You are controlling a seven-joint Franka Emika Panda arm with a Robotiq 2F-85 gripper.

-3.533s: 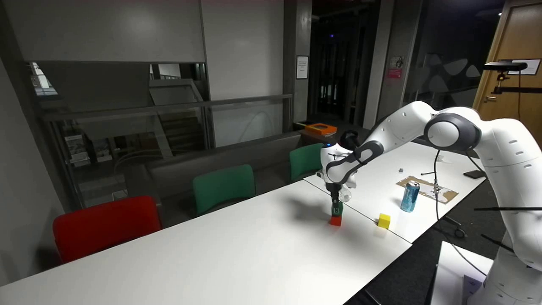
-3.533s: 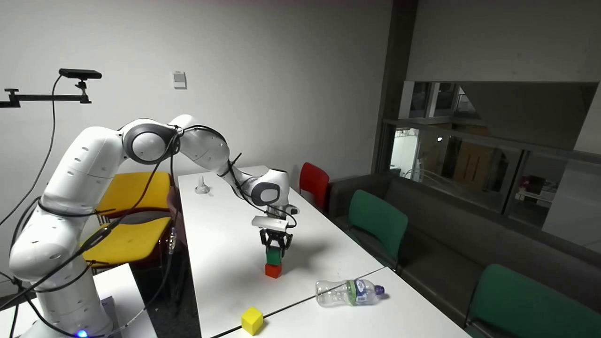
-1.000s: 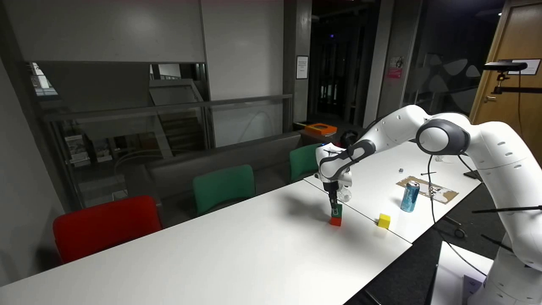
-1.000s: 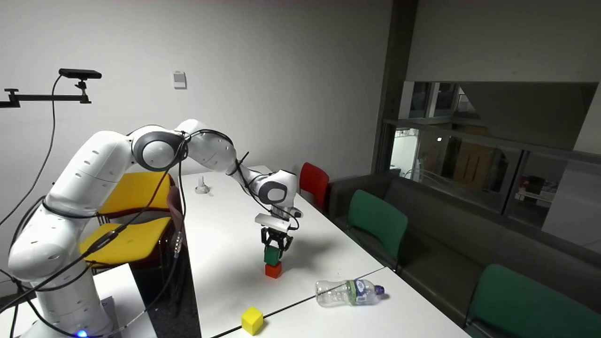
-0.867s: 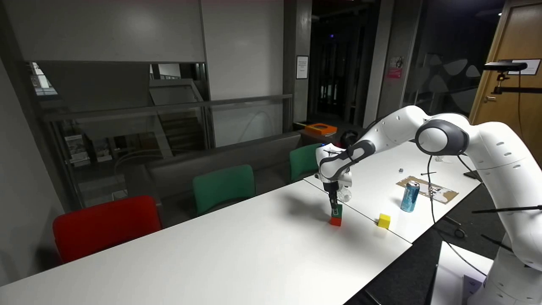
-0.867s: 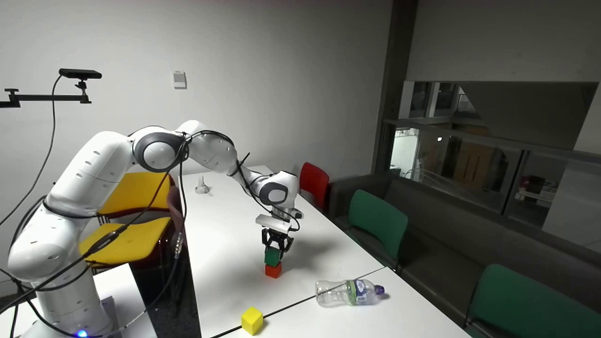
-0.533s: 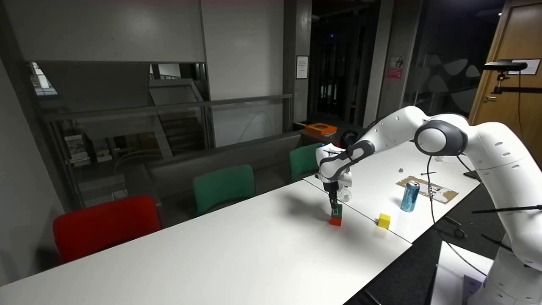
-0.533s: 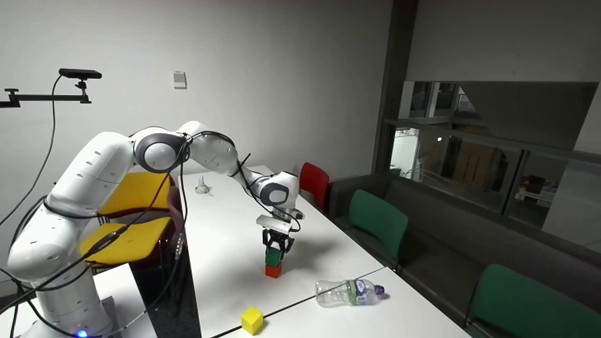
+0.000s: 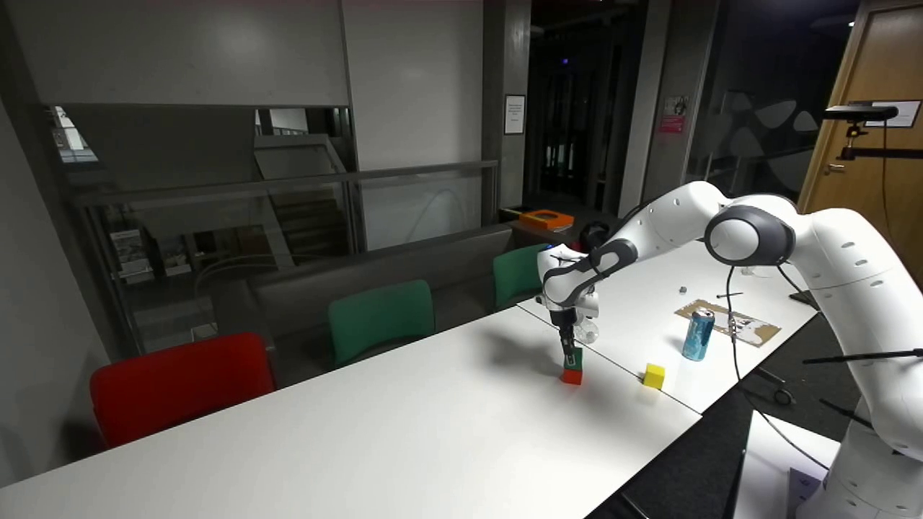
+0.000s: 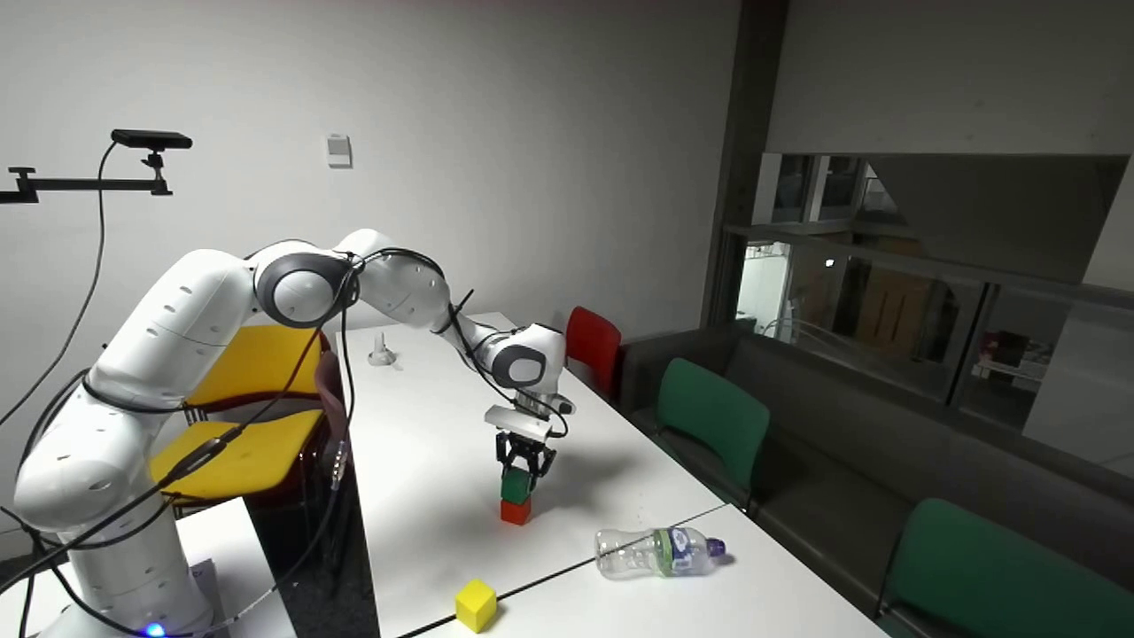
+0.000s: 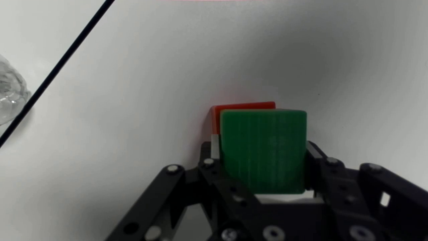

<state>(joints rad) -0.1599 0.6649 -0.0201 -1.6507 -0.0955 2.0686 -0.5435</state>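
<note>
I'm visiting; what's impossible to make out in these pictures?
Red block: top mostly hidden by the green block, wrist view.
Clear bottle: cut off by the wrist view's left edge.
White pillar notice: lettering too small in an exterior view.
Whether the blocks touch: too small to tell in both exterior views.

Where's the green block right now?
In the wrist view, the green block is right of centre, held by the gripper; both exterior views show it above the red block.

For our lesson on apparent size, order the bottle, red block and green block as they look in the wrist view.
1. Green block, the closest
2. Bottle, only its visible end
3. Red block, mostly hidden
</note>
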